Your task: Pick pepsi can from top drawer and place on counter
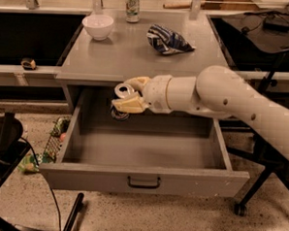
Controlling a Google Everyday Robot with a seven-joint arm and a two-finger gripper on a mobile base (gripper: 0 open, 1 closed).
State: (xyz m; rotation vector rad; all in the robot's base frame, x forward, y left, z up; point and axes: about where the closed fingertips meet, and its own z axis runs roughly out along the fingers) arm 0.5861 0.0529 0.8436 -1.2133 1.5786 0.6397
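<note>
Pincer (129, 94) grips pepsi can (122, 91), silver top up, over back of top drawer (142, 154), just under table (137, 59) front edge; its surface lies above and beyond.

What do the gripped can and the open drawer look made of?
Wide grey top drawer: probably painted sheet metal, matte, thin walls. Small dark blue pepsi can, held by the gripper at the drawer's rear: likely aluminium, shiny silver top.

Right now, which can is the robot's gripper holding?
The pepsi can, silver top showing, in the gripper over the top drawer. The green-and-white can stands alone at the counter's back.
</note>
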